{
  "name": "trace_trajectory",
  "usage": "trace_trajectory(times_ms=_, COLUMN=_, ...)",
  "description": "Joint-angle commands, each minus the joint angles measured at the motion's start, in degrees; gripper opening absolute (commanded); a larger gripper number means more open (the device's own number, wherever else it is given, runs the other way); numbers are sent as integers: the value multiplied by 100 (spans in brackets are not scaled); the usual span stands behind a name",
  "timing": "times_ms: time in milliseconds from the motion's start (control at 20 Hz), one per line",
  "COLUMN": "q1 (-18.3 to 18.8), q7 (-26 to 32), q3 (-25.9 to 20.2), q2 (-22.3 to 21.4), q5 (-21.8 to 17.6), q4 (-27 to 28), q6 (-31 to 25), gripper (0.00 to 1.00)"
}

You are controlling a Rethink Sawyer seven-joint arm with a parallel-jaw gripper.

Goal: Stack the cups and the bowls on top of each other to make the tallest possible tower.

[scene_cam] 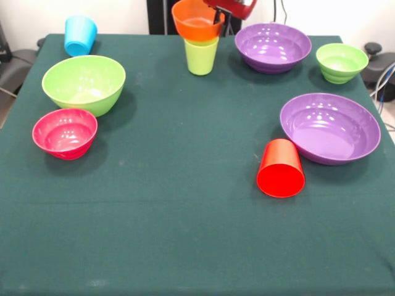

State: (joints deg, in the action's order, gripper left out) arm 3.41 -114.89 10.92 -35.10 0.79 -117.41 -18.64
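Green-clothed worktop: orange bowl perched on upright lime cup at 12 o'clock, gripper just beside its rim, jaws' state cannot be told; off-centre release risks toppling this narrow-based tower.

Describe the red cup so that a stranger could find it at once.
Start at the big purple bowl on the right of the green table. Touching its near-left rim lies the red cup. It is the only red cup, tipped on its side.
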Motion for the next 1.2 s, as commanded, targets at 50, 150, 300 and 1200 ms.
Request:
trace_trajectory(times_ms=50, q1=180, q7=-304, q3=-591, q2=346, q5=-43, q4=686, q6=-172, gripper=0)
trace_trajectory(times_ms=150, q1=174, q7=-307, q3=-588, q2=349, q5=-51, q4=688, q6=-169, gripper=0)
trace_trajectory(times_ms=300, q1=172, q7=-329, q3=-596, q2=359, q5=-58, q4=663, q6=-116, gripper=0)
trace_trajectory(times_ms=1200, q1=165, q7=-464, q3=-649, q2=282, q5=-11, q4=429, q6=-22, gripper=0)
